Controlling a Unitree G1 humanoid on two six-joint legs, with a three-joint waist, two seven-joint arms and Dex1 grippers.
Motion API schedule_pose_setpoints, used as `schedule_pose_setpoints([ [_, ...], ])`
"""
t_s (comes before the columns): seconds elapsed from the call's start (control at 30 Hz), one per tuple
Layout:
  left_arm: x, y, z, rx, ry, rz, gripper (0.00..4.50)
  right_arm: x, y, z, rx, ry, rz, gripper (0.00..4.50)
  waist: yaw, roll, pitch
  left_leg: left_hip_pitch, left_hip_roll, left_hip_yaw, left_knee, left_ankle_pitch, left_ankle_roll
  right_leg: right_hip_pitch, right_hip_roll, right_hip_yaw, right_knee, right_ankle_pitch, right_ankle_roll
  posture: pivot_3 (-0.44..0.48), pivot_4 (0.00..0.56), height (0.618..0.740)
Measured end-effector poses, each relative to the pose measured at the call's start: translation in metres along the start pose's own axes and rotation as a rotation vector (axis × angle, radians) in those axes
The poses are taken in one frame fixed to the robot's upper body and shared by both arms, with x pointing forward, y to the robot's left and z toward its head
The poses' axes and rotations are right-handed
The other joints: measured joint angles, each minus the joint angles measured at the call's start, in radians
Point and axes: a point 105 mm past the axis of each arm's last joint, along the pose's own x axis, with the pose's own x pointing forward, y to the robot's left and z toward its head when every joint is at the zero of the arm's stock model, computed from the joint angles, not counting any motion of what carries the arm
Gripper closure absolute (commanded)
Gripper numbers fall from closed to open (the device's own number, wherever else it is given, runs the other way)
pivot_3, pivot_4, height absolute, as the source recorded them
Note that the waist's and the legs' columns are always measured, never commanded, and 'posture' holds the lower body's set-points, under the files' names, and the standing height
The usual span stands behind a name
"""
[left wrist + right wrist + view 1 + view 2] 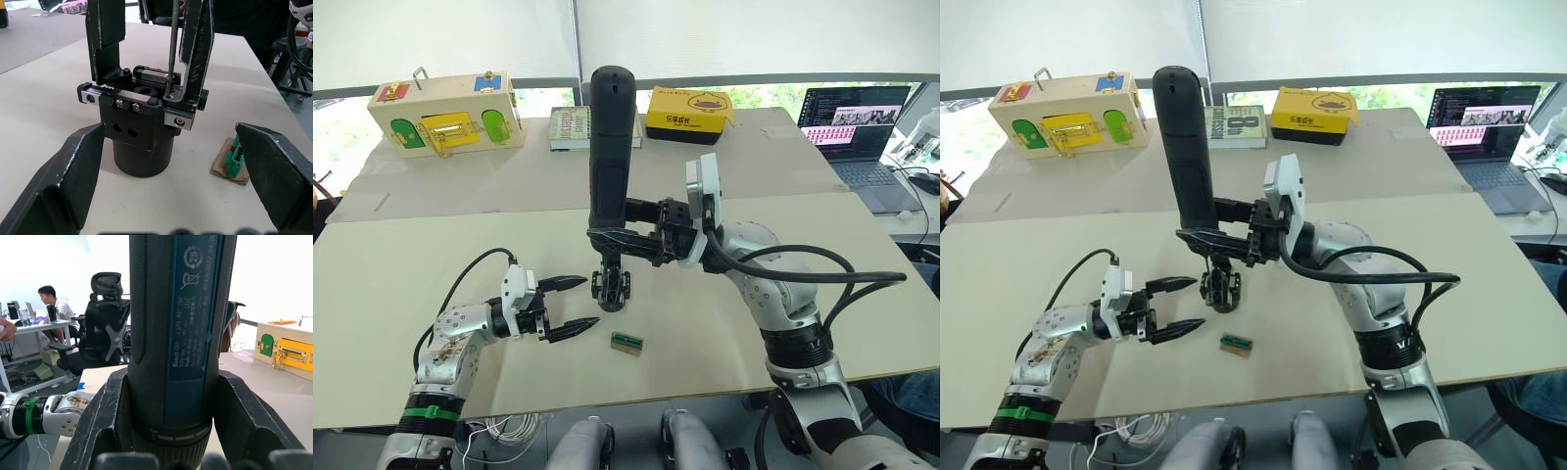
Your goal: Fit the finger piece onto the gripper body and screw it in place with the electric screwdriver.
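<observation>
The electric screwdriver (pixel 610 157) stands upright with my right gripper (pixel 619 237) shut around its lower barrel; its fingers (pixel 105 421) clamp both sides. Its thin metal bit (pixel 171 49) comes straight down onto a screw on top of the gripper body (pixel 142 142), which sits on the table (pixel 724 343) on its round base. The finger piece (pixel 198 49) stands upright on that body, right beside the bit; another black finger (pixel 106 34) stands opposite. My left gripper (pixel 591 301) is open just left of the gripper body, not touching it.
A small green-topped block (pixel 626 342) lies just in front of the gripper body. At the back are a wooden latch box (pixel 445 110), a book (pixel 570 127), a yellow box (pixel 690 115) and a laptop (pixel 857 122). A person (pixel 49 303) sits at a far desk.
</observation>
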Motion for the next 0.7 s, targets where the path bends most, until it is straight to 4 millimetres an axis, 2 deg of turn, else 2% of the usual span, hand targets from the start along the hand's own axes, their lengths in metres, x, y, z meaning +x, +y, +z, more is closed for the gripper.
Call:
schedule_pose_setpoints([
  [0.7, 0.0019, -0.0007, 0.0034, 0.004, -0.001, 0.005, 0.00, 0.0009, -0.0011, -0.0004, 0.004, -0.001, 0.002, 2.58, 0.000, 0.000, 0.000, 0.000, 0.000, 0.000, 0.000, 0.000, 0.000, 0.000, 0.000, 0.000, 0.000, 0.000, 0.000, 0.000, 0.150, 0.740],
])
